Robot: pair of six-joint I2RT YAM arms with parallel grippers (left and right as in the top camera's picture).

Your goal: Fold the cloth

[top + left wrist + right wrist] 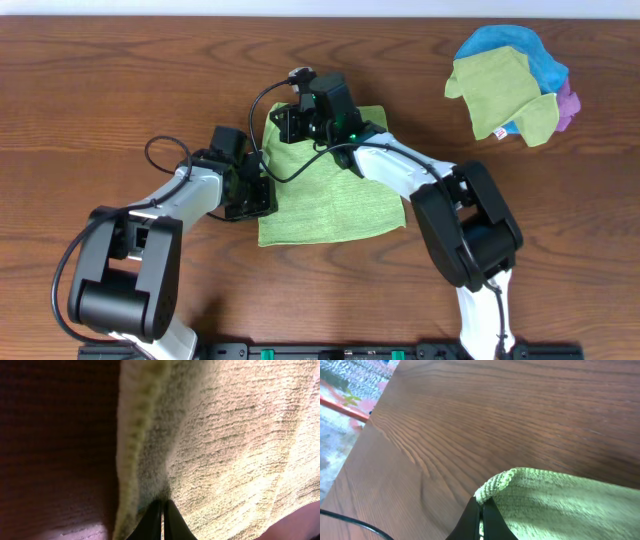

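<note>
The cloth point(335, 205) lies flat on the counter point(120, 80), roughly square, near the middle. Both tools sit on the same side of it, its left edge. The right tool point(285, 125) is at the far left corner. Its wrist view shows the fingers point(476, 519) pressed together, pinching a small raised peak of fabric. The left tool point(258, 192) is lower along that edge, short of the near corner, and its fingers point(154, 522) are closed on the hem.

From both tools the whole cloth stretches away to the right. The held edge runs far to near, but the tools will likely let it go before carrying it across to the free right edge. The near left corner is unheld and may lag. A pile of other cloths point(510, 85) sits well apart at far right.
</note>
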